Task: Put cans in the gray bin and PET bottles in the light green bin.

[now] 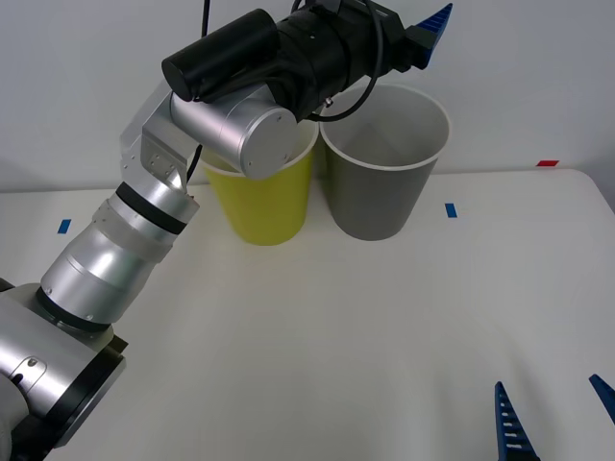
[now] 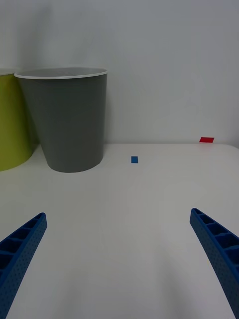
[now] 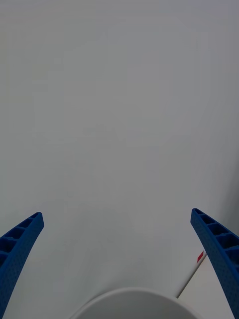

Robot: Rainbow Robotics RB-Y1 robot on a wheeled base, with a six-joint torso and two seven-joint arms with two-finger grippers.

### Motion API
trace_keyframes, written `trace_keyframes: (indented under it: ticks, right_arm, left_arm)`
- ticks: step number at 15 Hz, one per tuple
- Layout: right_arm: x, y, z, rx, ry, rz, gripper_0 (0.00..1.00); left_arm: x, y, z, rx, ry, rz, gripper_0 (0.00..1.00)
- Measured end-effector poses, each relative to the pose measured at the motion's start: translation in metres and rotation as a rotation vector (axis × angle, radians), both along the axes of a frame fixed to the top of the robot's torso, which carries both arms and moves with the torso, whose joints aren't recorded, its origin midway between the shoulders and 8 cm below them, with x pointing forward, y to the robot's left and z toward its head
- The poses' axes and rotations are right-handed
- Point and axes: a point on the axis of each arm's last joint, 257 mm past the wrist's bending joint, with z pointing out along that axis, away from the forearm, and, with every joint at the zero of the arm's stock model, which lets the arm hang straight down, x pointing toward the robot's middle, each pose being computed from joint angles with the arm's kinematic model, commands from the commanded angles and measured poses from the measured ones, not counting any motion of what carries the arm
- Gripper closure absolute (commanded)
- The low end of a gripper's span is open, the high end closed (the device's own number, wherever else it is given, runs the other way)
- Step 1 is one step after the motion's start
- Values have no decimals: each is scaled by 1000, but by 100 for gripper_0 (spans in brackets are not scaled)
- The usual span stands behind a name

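The left arm reaches forward and up across the far part of the white table (image 1: 317, 346), its left claw (image 1: 432, 29) raised above the gray bin (image 1: 384, 163), just over the bin's white rim. In the left wrist view its two blue ribbed fingers (image 3: 20, 249) stand wide apart with nothing between them, and the curved white rim of the gray bin (image 3: 132, 301) lies below them against the pale wall. The gray bin stands upright near the table's far edge, touching or nearly touching the light green bin (image 1: 264, 202) on its left; part of the light green bin's mouth is hidden behind the left arm's elbow joint. The gray bin's pale inside shows no contents from the front view. The right claw (image 1: 553, 413) hangs low at the table's near right corner, its fingers (image 2: 216, 244) spread wide and holding nothing, facing the gray bin (image 2: 69, 119) from well apart. Small blue tape marks (image 1: 450, 209) sit on the table near the far edge, and a red one just beyond it.
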Motion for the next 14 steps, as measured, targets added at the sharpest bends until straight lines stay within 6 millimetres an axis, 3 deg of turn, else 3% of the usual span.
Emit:
trace_keyframes:
  ticks: [5, 9, 12, 14]
  right_arm:
    - [0, 0, 0, 0, 0, 0, 0]
    - [0, 0, 0, 0, 0, 0, 0]
    - [0, 0, 0, 0, 0, 0, 0]
    - [0, 0, 0, 0, 0, 0, 0]
  left_arm:
    - [-25, -15, 9, 34, 5, -47, 0]
    - [-42, -31, 3, 56, 41, -89, 0]
    - [-36, -21, -10, 23, 80, -70, 0]
    - [-24, 0, -8, -12, 93, -32, 0]
